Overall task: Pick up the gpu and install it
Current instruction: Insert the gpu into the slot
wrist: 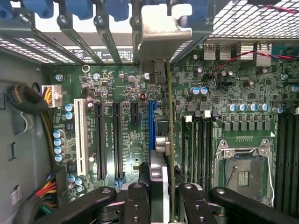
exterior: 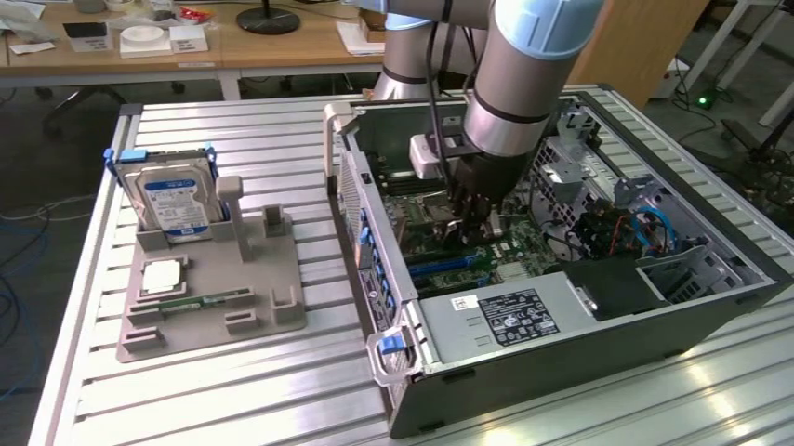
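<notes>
The gpu (wrist: 171, 140) shows edge-on in the wrist view, a thin green card standing upright over the motherboard (wrist: 117, 93). Its silver end bracket (wrist: 161, 32) sits among the rear slot covers of the case. The card's lower edge runs along the blue expansion slot (wrist: 151, 116); whether it is seated I cannot tell. My gripper (wrist: 164, 205) is shut on the gpu, one black finger on each side of the card. In the exterior view my gripper (exterior: 473, 221) reaches down into the open computer case (exterior: 546, 362), above the motherboard.
Black expansion slots (wrist: 108, 140), memory slots (wrist: 198, 144) and the processor socket (wrist: 243, 170) flank the card. Cable bundles (wrist: 28, 100) lie by the case wall. Outside the case, a grey fixture (exterior: 211, 321) holds a hard drive (exterior: 174, 200) and a memory stick (exterior: 199, 302).
</notes>
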Controlling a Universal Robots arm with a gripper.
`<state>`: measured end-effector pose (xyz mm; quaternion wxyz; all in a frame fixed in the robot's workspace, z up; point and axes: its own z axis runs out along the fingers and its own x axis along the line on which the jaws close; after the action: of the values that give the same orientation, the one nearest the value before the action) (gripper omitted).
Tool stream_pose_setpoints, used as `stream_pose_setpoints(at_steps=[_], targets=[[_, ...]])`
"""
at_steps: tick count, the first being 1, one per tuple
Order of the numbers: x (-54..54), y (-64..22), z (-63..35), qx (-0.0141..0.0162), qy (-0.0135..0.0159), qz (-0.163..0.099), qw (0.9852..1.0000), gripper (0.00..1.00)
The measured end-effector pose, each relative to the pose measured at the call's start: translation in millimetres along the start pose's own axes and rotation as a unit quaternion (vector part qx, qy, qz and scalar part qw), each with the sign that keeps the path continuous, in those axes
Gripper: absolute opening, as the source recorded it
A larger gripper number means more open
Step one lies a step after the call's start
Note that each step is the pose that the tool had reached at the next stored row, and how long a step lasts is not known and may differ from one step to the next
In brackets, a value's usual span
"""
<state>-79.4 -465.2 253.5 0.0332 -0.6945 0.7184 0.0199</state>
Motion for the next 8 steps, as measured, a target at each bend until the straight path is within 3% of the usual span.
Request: stream_pose_setpoints(at_steps=[8], targets=[[0.8, 2.6, 8.2, -0.0009, 0.0003, 0.0, 1.0, 0.29]])
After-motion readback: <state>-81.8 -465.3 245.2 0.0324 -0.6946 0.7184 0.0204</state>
